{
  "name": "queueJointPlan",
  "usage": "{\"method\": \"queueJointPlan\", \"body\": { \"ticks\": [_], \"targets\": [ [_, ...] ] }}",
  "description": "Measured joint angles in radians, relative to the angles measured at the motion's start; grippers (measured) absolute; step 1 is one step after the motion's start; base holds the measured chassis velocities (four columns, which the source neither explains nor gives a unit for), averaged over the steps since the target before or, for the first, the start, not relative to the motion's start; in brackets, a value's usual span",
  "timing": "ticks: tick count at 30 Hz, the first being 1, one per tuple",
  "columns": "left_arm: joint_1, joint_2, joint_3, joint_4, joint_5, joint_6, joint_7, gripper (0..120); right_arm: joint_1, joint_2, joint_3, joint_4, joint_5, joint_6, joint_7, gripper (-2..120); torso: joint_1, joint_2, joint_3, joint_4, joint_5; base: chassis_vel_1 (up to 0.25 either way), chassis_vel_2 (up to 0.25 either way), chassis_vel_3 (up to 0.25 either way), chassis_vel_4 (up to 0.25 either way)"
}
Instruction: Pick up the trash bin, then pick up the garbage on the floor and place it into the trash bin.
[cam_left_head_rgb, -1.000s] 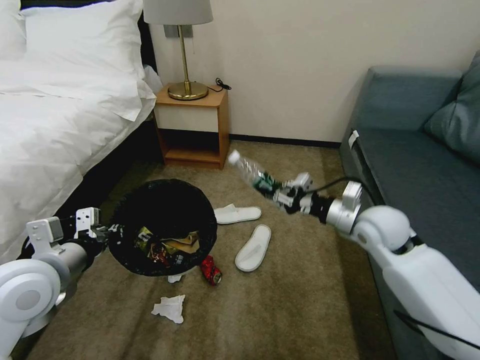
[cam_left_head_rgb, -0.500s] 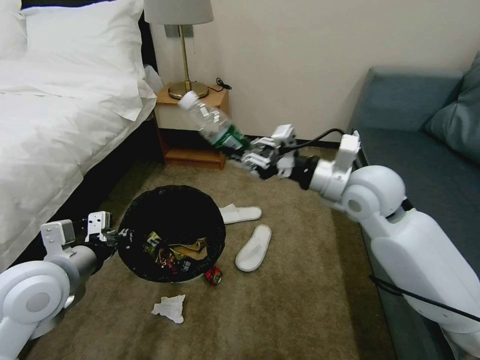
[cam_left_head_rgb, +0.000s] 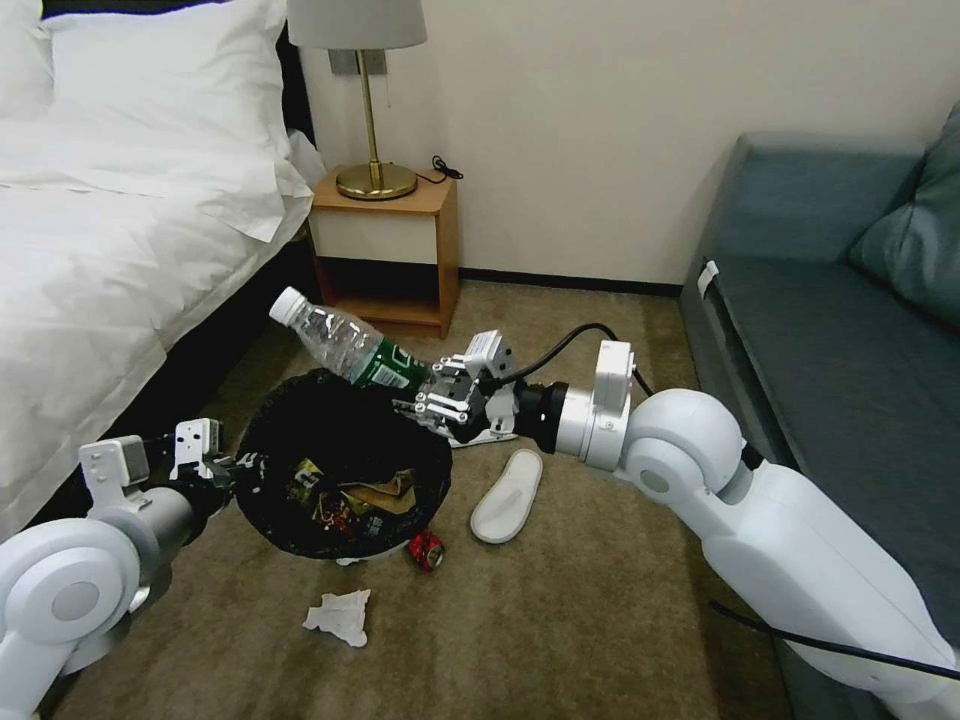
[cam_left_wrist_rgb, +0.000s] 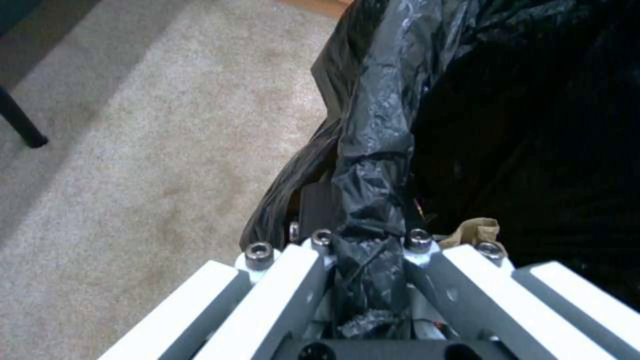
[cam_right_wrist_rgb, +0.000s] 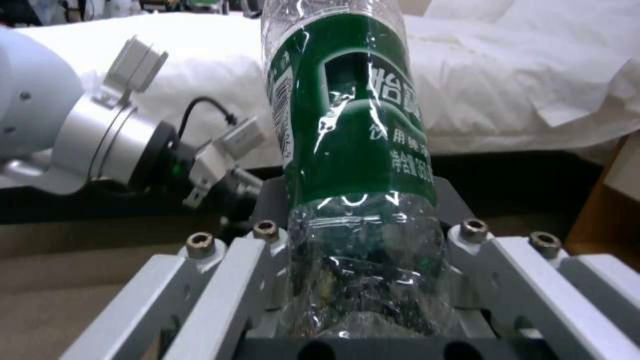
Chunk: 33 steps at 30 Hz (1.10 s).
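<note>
Green-labelled bottle (cam_left_head_rgb: 345, 347) (pincer-held) over bin (cam_left_head_rgb: 290, 420)

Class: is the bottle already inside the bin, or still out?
Out. The right claw holds the bottle slanted above the bin rim, cap beyond it.

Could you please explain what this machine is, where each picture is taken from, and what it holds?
It is a wheeled robot with two arms. The wide picture comes from a camera on its head; the two close-ups come from cameras on its wrists. Its left gripper is clamped on the rim of a trash bin lined with a black bag. Its right gripper holds a plastic bottle with a green label above the bin. On the carpet lie a crumpled tissue, a red can and white slippers.
</note>
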Motion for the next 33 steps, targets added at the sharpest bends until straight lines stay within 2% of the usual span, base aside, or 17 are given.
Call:
{"method": "queueJointPlan", "body": {
  "ticks": [2,5,7,11,13,14,15,16,18,27,33],
  "targets": [
    [-0.004,-0.001,-0.002,0.001,-0.002,0.000,0.000,2,-0.012,-0.008,-0.012,0.013,-0.004,-0.011,0.008,42,0.000,0.000,0.000,0.0000,-0.0001,0.000,0.000,0.000,0.000],
    [-0.007,-0.001,-0.004,-0.001,-0.006,0.000,0.000,2,-0.019,-0.013,-0.015,0.017,-0.008,-0.012,0.010,47,0.000,0.000,0.000,-0.0001,-0.0001,0.000,0.000,0.000,0.000],
    [-0.009,0.001,-0.008,-0.003,-0.011,0.000,0.000,2,-0.026,-0.014,-0.021,0.020,-0.013,-0.012,0.016,59,0.000,0.000,0.000,-0.0002,0.0000,0.000,0.000,0.000,0.000],
    [-0.009,0.002,-0.009,-0.005,-0.012,0.000,0.000,2,-0.027,-0.012,-0.023,0.021,-0.013,-0.009,0.031,68,0.000,0.000,0.000,-0.0001,-0.0001,0.000,0.000,0.000,0.000],
    [-0.007,0.000,-0.011,-0.006,-0.013,0.000,0.000,2,-0.023,-0.008,-0.023,0.022,-0.004,0.005,0.043,82,0.000,0.000,0.000,-0.0001,0.0000,0.000,0.000,0.000,0.000],
    [-0.007,0.000,-0.011,-0.006,-0.013,0.000,0.000,2,-0.023,-0.008,-0.023,0.022,-0.004,0.005,0.043,82,0.000,0.000,0.000,-0.0001,0.0000,0.000,0.000,0.000,0.000],
    [-0.007,0.000,-0.012,-0.005,-0.013,0.000,0.000,2,-0.022,-0.009,-0.022,0.027,0.008,0.018,0.044,90,0.000,0.000,0.000,0.0000,-0.0001,0.000,0.000,0.000,0.000],
    [-0.007,0.000,-0.012,-0.005,-0.013,0.000,0.000,2,-0.022,-0.009,-0.022,0.027,0.008,0.018,0.044,90,0.000,0.000,0.000,0.0000,-0.0001,0.000,0.000,0.000,0.000],
    [-0.007,-0.001,-0.013,-0.005,-0.013,0.000,0.000,2,-0.022,-0.012,-0.018,0.040,0.026,0.022,0.044,98,0.000,0.000,0.000,-0.0001,0.0000,0.000,0.000,0.000,0.000],
    [-0.009,-0.001,-0.013,0.001,-0.011,0.000,0.001,2,-0.010,-0.011,0.025,0.078,0.089,0.020,0.057,100,0.000,0.000,0.000,-0.0001,-0.0001,0.000,0.000,0.000,0.000],
    [-0.008,-0.002,-0.016,0.008,-0.009,0.000,0.003,2,0.004,-0.002,0.101,0.112,0.226,-0.003,0.141,100,0.000,0.000,0.000,0.0000,0.0000,0.000,0.000,0.000,0.000]
  ]
}}
